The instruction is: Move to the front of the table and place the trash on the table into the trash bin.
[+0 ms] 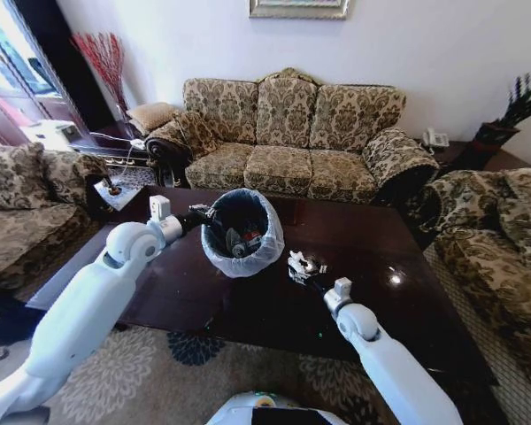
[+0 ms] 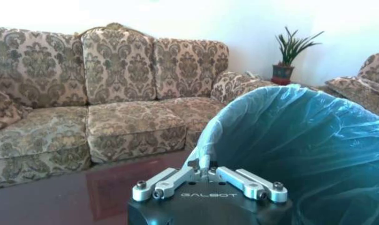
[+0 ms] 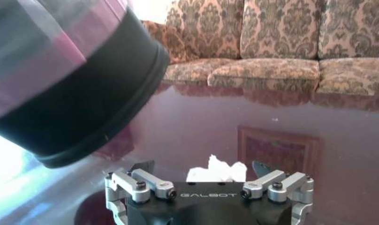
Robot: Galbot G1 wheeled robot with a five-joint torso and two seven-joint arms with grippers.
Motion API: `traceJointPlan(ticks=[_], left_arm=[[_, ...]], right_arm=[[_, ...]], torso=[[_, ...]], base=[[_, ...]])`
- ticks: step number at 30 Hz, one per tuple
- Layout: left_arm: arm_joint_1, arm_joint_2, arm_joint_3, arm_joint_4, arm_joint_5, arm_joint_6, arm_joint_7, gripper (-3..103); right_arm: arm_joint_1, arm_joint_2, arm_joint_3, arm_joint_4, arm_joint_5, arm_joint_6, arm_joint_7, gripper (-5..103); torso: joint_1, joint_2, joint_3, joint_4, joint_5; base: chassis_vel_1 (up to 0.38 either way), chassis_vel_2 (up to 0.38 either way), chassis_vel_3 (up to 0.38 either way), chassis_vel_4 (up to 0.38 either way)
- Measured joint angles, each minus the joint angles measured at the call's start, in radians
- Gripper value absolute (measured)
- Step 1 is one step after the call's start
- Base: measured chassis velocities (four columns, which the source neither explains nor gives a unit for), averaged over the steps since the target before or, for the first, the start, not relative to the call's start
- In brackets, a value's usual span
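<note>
Trash bin (image 1: 242, 232) is held tilted above the table (image 1: 372, 266), its bag-lined rim pinched by the closed left gripper (image 2: 203, 168). Crumpled white paper (image 3: 217, 168) is seen between the spread fingers of the right gripper (image 3: 205, 172), beside the bin.

so counting it up: one trash bin (image 1: 242, 232), tilted and lifted off the table (image 1: 372, 266), pinched at its rim by the left gripper (image 1: 205, 215). One coffee table, the big dark one. Inside the bin I can make out at least two bits of trash, one with red on it, can't tell the exact number. On the tabletop there's one crumpled white paper (image 1: 298, 264), right in front of the right gripper (image 1: 315, 282), between its spread fingers in the right wrist view (image 3: 217, 169). Two grippers total. One three-seat sofa (image 1: 292, 133) beyond the bin, one potted plant (image 1: 513, 111) off past the right gripper.
</note>
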Motion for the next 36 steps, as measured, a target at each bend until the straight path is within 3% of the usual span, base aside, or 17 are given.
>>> traceJointPlan(ticks=[3, 6, 13, 18, 22, 26, 29, 32, 36], left_arm=[[-0.004, -0.002, 0.005, 0.000, 0.000, 0.000, 0.000, 0], [-0.014, -0.002, 0.013, 0.000, 0.000, 0.000, 0.001, 0], [-0.022, 0.005, 0.018, -0.004, -0.001, 0.000, 0.001, 0], [-0.022, 0.008, 0.014, -0.006, -0.002, 0.000, 0.005, 0], [-0.008, 0.011, -0.001, -0.014, -0.003, -0.001, 0.017, 0], [0.001, 0.015, -0.008, -0.018, -0.004, -0.002, 0.021, 0], [0.009, 0.019, -0.017, -0.021, -0.004, -0.003, 0.026, 0], [0.013, 0.021, -0.021, -0.023, -0.004, -0.004, 0.026, 0], [0.015, 0.020, -0.024, -0.026, -0.005, -0.004, 0.027, 0]], right_arm=[[0.013, -0.003, -0.016, -0.024, 0.007, -0.004, -0.002, 101], [0.027, -0.006, -0.032, -0.046, 0.023, -0.010, -0.004, 95], [0.069, -0.006, -0.059, -0.098, 0.023, -0.008, -0.012, 64], [0.078, -0.005, -0.070, -0.112, 0.023, -0.009, -0.012, 52], [0.089, 0.004, -0.085, -0.130, 0.018, -0.009, -0.011, 30], [0.096, 0.009, -0.091, -0.139, 0.015, -0.009, -0.010, 25], [0.104, 0.016, -0.096, -0.150, 0.008, -0.007, -0.009, 9], [0.104, 0.016, -0.096, -0.149, 0.007, -0.005, -0.004, 2], [0.103, 0.014, -0.093, -0.148, 0.006, 0.002, 0.001, 0]], torso=[[0.000, 0.000, 0.000, 0.0000, 0.0001], [0.000, 0.000, 0.000, -0.0002, 0.0002], [0.000, 0.000, 0.000, 0.0000, 0.0002], [0.000, 0.000, 0.000, -0.0001, 0.0002], [0.000, 0.000, 0.000, -0.0001, 0.0003], [0.000, 0.000, 0.000, -0.0001, 0.0002], [0.000, 0.000, 0.000, 0.0000, 0.0003], [0.000, 0.000, 0.000, -0.0001, 0.0003], [0.000, 0.000, 0.000, 0.0000, 0.0003]], base=[[0.000, 0.000, 0.000, 0.000], [0.000, 0.000, 0.000, 0.000], [0.000, 0.000, 0.000, 0.000], [0.000, 0.000, 0.000, 0.000], [0.000, 0.000, 0.000, 0.000], [0.000, 0.000, 0.000, 0.000], [0.000, 0.000, 0.000, 0.000], [0.000, 0.000, 0.000, 0.000], [0.000, 0.000, 0.000, 0.000]])
